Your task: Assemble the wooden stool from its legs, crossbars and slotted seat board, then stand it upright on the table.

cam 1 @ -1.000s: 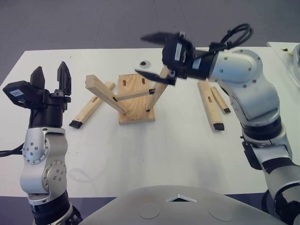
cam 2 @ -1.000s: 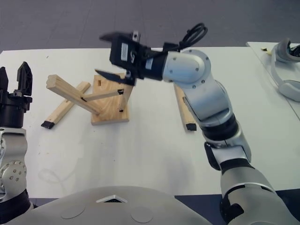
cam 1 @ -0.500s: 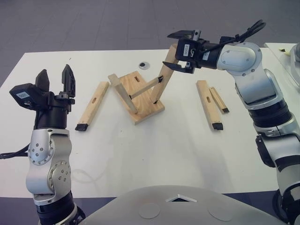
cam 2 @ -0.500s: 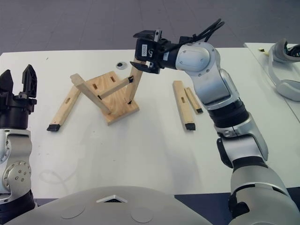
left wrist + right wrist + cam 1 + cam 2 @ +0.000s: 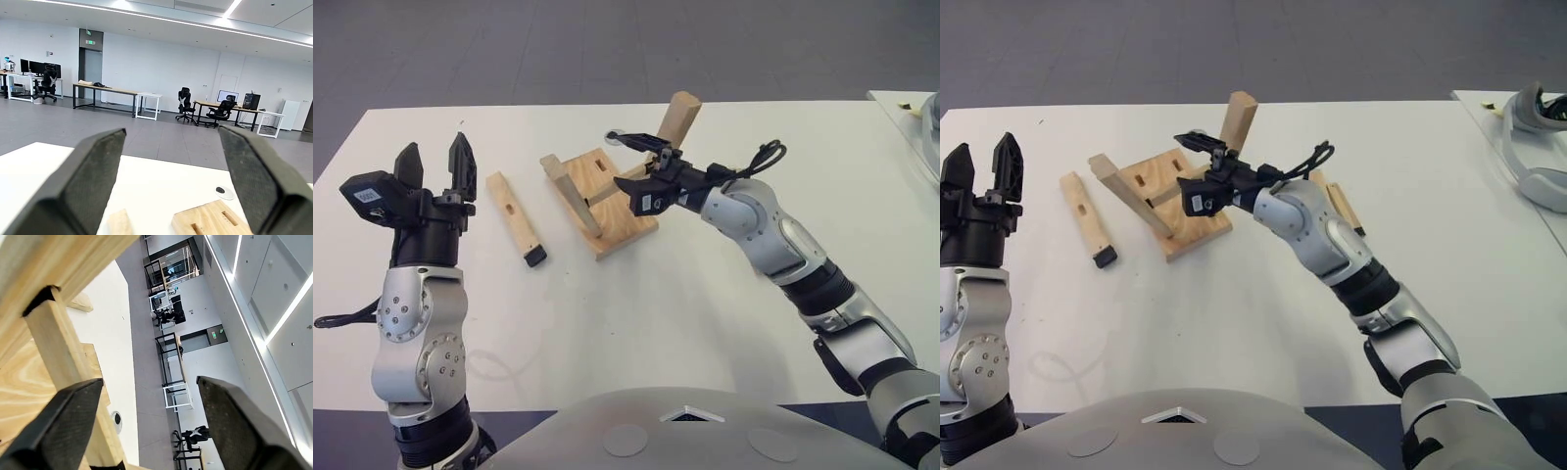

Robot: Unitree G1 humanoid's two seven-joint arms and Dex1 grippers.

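White table, grey floor; office desks behind. Left of seat board, loose leg. Wide-open left gripper raised; wide-open right gripper fronting board.

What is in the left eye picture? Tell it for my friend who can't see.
A half-built stool lies on a white table, with the open right gripper at it. A loose leg lies left of the stool, and the left gripper is held up, open.
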